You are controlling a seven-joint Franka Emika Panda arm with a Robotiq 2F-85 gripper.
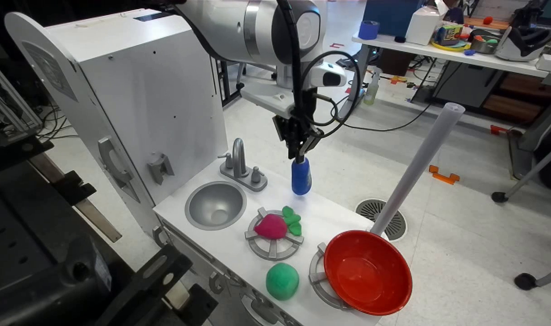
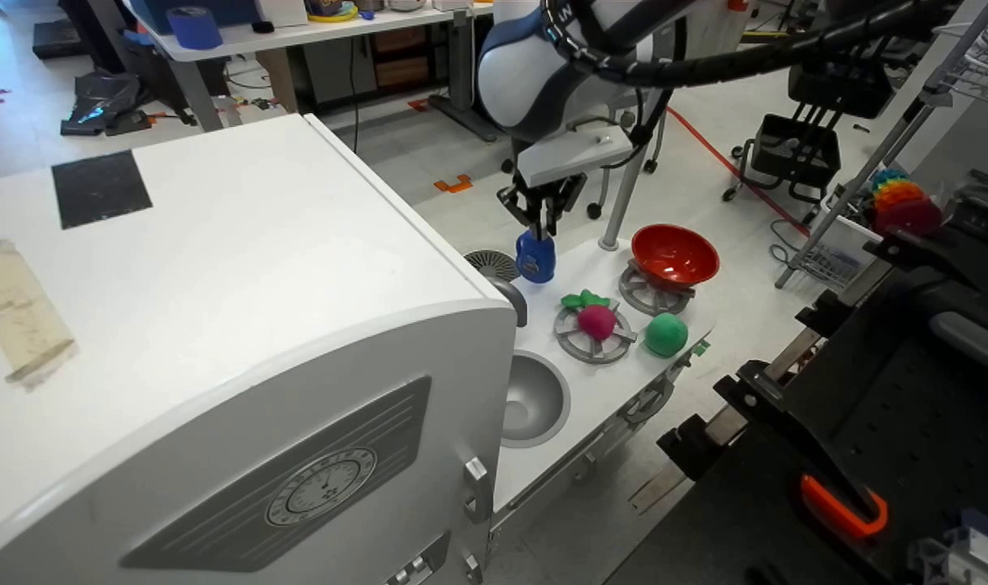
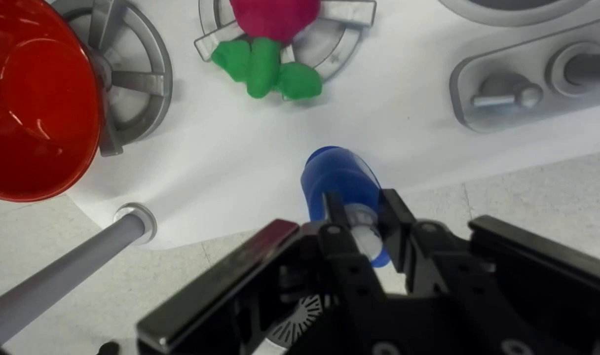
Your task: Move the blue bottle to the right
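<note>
The blue bottle is upright or nearly so at the back edge of the white play-kitchen counter. It also shows in an exterior view and in the wrist view, where its white cap lies between the fingertips. My gripper comes from above and is shut on the bottle around its cap and neck. The gripper also shows in both exterior views. I cannot tell whether the bottle's base touches the counter or is slightly above it.
A grey faucet and sink are beside the bottle. A pink toy with green leaves lies on a burner. A green ball, a red bowl on another burner and an upright grey pole are farther along the counter.
</note>
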